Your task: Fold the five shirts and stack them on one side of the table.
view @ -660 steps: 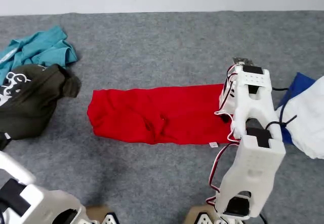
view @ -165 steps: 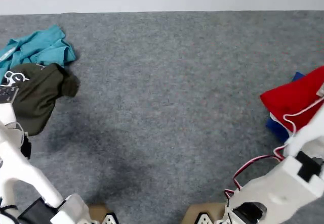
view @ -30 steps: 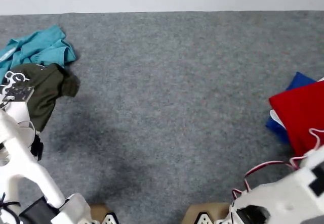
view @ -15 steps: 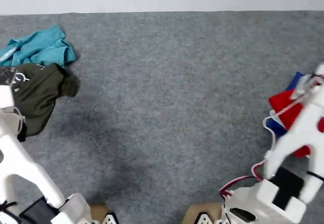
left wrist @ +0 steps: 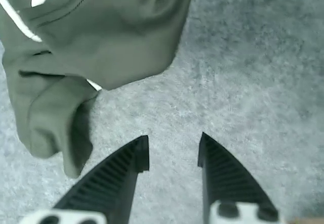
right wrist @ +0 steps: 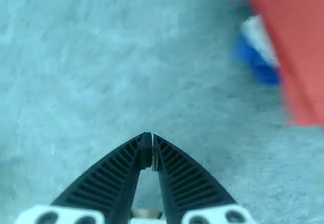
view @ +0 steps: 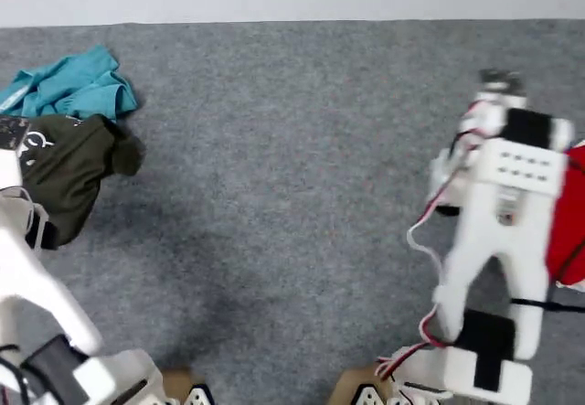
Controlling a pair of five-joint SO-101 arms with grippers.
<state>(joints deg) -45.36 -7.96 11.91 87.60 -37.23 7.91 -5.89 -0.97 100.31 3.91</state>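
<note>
Grey felt table (view: 274, 149) stretching wall to wall, and the big white right arm (view: 498, 231) stands tall over its right side, just beside the stack. Over on the left, the left arm (view: 27, 277) leans out above the unfolded heap.

Shirts now: the dark olive shirt (view: 69, 172) lies crumpled at the left edge, touching the teal shirt (view: 69, 85) bunched behind it. The red shirt (view: 571, 222) sits folded at the right edge, and the right wrist view catches it lying on top of a white shirt (right wrist: 258, 34) and a blue shirt (right wrist: 255, 64).

Left gripper (left wrist: 172, 143): jaws spread, empty, hovering over bare felt just off the olive hem. Right gripper (right wrist: 150, 143): jaws pressed together, nothing in them.

The danger, as I read it: that olive shirt is layered and rumpled, so a pinch may catch one layer and drag it out twisted, perhaps tugging the teal one along. And the right arm, this close, could brush the red shirt and spoil the stack.
</note>
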